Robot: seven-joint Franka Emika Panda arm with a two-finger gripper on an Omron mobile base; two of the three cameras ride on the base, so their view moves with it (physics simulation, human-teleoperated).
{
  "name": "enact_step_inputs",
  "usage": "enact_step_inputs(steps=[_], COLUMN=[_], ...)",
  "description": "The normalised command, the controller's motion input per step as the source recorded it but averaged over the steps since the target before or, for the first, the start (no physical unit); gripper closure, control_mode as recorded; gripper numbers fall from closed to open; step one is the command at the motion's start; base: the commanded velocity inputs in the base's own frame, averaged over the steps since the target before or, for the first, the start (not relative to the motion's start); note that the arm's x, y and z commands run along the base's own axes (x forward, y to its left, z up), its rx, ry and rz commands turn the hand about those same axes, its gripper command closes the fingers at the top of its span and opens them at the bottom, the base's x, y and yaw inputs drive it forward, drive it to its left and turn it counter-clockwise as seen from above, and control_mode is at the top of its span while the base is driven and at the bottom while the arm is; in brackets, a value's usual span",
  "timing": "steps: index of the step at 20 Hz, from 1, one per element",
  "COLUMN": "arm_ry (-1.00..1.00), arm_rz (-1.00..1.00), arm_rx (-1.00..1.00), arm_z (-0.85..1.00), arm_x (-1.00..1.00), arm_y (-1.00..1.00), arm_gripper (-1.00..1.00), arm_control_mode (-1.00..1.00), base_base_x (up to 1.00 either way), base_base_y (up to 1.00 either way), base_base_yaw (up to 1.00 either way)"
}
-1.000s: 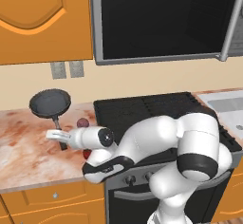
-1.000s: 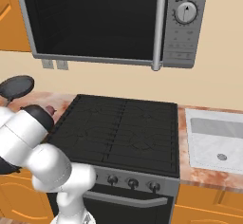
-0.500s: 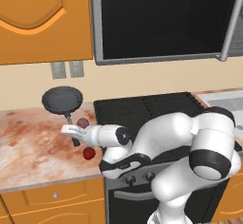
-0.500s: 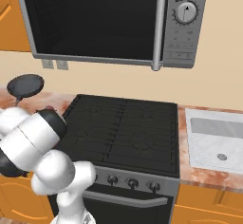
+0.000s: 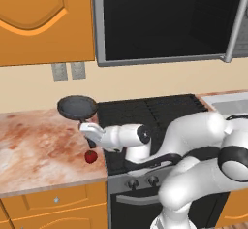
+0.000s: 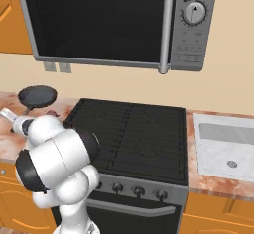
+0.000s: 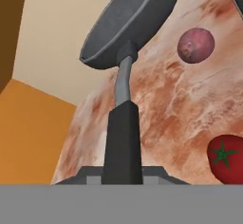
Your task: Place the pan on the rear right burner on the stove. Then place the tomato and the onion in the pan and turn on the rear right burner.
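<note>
I have the small round dark grey frying pan (image 5: 77, 107) up off the mottled orange-brown stone counter (image 5: 34, 148), held by its long black handle. In the hand view that handle runs straight up from between the finger tips, so I judge the two-finger gripper (image 5: 90, 129) to be clamped tight on the handle's end. In the left base view the pan's bowl hangs over the counter's back edge, just left of the wide black gas cooktop (image 6: 134, 131).

By my reading, the task is barely begun. The pan is lifted, but it is not yet over the rear right burner (image 6: 161, 118), which sits bare at the far corner, well apart from the pan. I need to carry it across the whole cooktop and set it down flat on that grate.

The glossy bright red tomato (image 5: 90, 156) lies on the counter near the front edge, and the dull pinkish-purple onion (image 7: 195, 45) rests beside it on the stone. Both have yet to go in the pan. The burner knob remains unturned, as far as I can judge.
</note>
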Motion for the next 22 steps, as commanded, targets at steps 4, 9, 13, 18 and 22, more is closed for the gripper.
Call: enact_step_inputs(steps=[4, 9, 13, 18, 22], arm_ry=[0.24, 0.16, 0.11, 0.06, 0.04], arm_rz=[0.00, -0.01, 0.00, 0.00, -0.01], arm_rx=[0.00, 0.00, 0.00, 0.00, 0.00], arm_z=[0.51, 0.58, 0.63, 0.58, 0.10], arm_x=[0.03, 0.03, 0.06, 0.07, 0.02], arm_y=[-0.61, -0.49, -0.43, -0.48, -0.36], arm_gripper=[1.00, 1.00, 1.00, 1.00, 1.00], arm_control_mode=[-1.00, -1.00, -1.00, -1.00, -1.00], base_base_x=[0.00, 0.00, 0.00, 0.00, 0.00], base_base_y=[0.00, 0.00, 0.00, 0.00, 0.00], base_base_yaw=[0.00, 0.00, 0.00, 0.00, 0.00])
